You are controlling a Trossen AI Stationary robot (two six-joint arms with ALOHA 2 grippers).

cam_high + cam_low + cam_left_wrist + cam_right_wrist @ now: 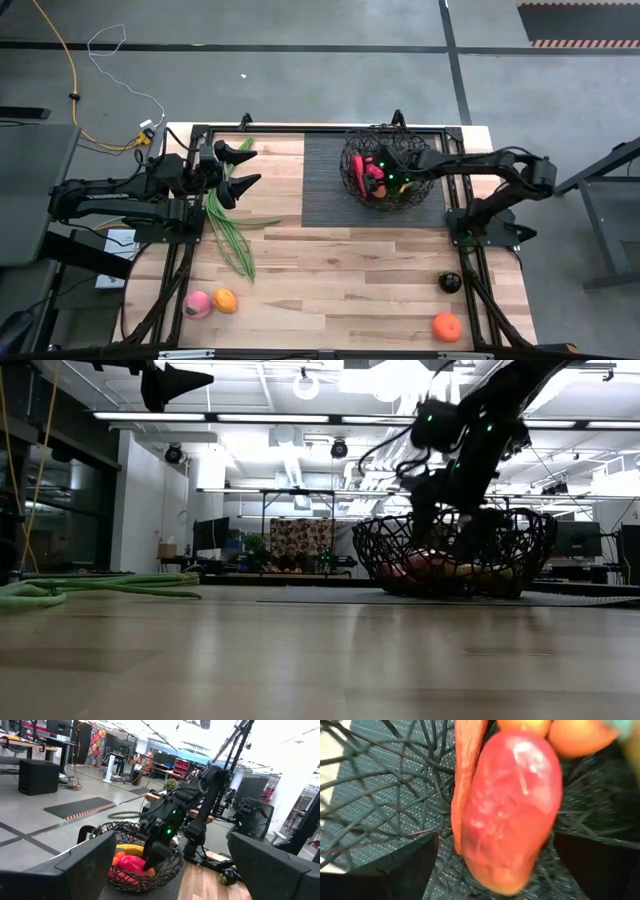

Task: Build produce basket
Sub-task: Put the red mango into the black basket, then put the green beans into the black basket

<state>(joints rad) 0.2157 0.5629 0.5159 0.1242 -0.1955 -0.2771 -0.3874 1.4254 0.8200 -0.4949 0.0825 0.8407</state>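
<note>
Wooden table (340, 290), basket (352, 150) holding mango (373, 178)

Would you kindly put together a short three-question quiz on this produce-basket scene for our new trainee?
1. True or false: the right gripper is inside the basket, jaws open, above the mango.
2. Which lies under the raised left gripper? A) the plum B) the green stalks C) the chili
3. How many round fruits sit on the bare table outside the basket?

Key:
1. True.
2. B, the green stalks.
3. Four: the peach and an orange near the left front, the plum and another orange near the right front.
</note>
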